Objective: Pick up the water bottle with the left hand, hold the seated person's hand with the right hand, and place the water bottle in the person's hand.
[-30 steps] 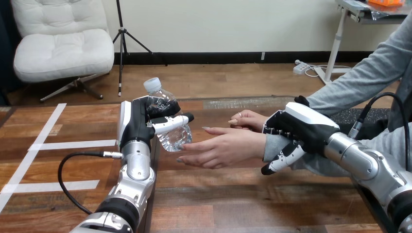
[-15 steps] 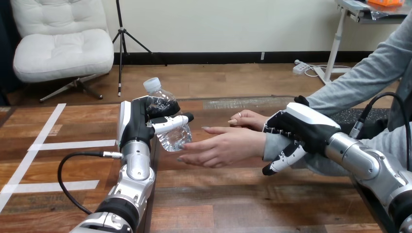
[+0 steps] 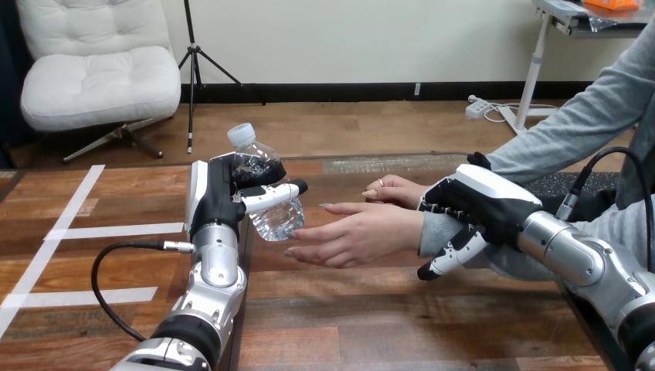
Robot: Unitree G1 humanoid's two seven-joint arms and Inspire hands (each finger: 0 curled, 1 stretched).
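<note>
Clear plastic water bottle [image 3: 276,220], white-capped, tilted above the wooden desk [image 3: 386,309] in your left hand [image 3: 212,197], fingers wrapped round it. Your right hand [image 3: 479,202] clasps the person's grey-sleeved wrist [image 3: 430,232]; the person's open hand [image 3: 355,232] lies just beside the bottle. Remaining: placement, release.

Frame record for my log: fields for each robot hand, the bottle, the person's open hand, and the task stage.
left hand: fingers and thumb curled round the bottle, held above the table
bottle: clear, white cap, tilted
right hand: fingers over and thumb under the person's wrist, curled round it
person's open hand: stretched toward the bottle, fingertips at its base; contact cannot be told
stage: bottle picked up, wrist held, bottle not yet placed in the open hand
</note>
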